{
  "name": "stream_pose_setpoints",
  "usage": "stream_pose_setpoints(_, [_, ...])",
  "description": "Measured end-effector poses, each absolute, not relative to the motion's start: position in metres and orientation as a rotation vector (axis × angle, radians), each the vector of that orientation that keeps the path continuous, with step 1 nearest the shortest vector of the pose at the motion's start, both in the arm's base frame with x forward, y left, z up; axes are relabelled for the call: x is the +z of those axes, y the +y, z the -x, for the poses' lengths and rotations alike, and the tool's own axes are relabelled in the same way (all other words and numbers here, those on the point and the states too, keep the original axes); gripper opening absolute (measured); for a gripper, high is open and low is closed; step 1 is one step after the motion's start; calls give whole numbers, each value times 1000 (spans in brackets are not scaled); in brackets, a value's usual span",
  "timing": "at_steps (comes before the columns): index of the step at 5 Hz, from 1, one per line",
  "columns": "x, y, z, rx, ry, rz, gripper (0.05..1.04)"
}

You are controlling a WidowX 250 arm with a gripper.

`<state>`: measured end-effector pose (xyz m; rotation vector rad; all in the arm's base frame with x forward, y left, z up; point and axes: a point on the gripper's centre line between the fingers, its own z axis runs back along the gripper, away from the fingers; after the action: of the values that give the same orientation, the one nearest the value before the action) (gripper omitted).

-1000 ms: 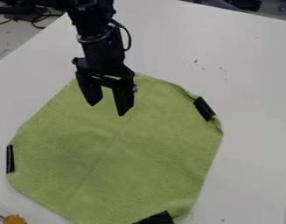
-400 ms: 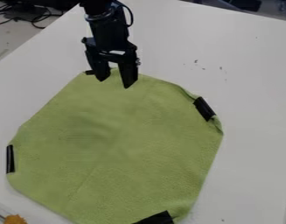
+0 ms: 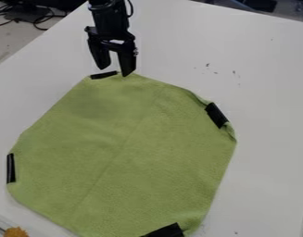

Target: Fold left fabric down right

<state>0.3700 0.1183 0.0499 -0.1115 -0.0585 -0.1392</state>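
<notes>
Take the upper black strip [image 3: 104,75] as the landmark: the green fabric [image 3: 125,148] spreads out below it on the white table [image 3: 265,92], and the gripper [image 3: 114,71] hangs close beside it, fingers wide apart and empty. The step in hand looks like the pinch; best to centre over the strip, go in low, catch strip and cloth together, then lift gently and fold down to the right

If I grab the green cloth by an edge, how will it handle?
Likely floppy: the green cloth lies flat with soft ripples. The matte surface suggests decent grip. Its black edge patches may be stiffer than the fabric.
</notes>
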Motion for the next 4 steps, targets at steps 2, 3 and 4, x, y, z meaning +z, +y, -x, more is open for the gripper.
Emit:
stream_pose_setpoints(2, [36,141,-378,-147,-20,69,999])
stream_pose_setpoints(3, [28,151,-387,-154,-15,39,999])
stream_pose_setpoints(4, [23,168,-400,-158,-27,2,999])
